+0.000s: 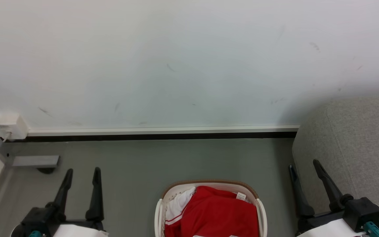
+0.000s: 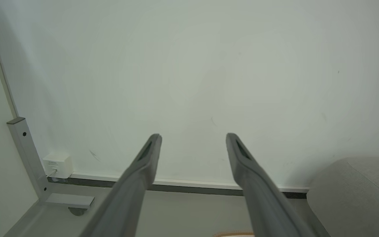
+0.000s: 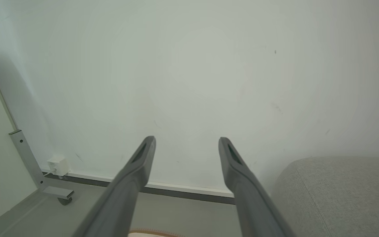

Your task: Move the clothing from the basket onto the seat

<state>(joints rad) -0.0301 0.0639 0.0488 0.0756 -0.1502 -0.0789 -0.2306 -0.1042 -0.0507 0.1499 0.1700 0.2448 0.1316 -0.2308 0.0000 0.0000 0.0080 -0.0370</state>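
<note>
Red clothing point(image 1: 215, 210) w/ white trim lies heaped in basket point(image 1: 209, 183), at 6 o'clock in head view, on grey floor point(image 1: 143, 161). Frame edge cuts the lower part, so basket's long axis can't be told. White neck tag point(image 1: 241, 196) sits toward the 1 o'clock rim. Seat point(image 1: 357, 148) stands at 3 o'clock of basket, near it, strip of floor between.

L gripper point(image 1: 83, 171): fingers spread, nothing held, pointing 12 toward wall point(image 1: 189, 65). R gripper point(image 1: 303, 164): same, spread and empty, in front of seat's near corner. Neither touches cloth or basket.

Key relation: pile lies between the two grippers and back of their tips, approx 4 o'clock from L, 8 o'clock from R. R looks nearer the basket rim and is on the seat side.

Judgement: R is the better arm for pick + carry. It would need to draw back and dip toward 8, then swing to 3. Task not begun; all cloth seen is in basket.
</note>
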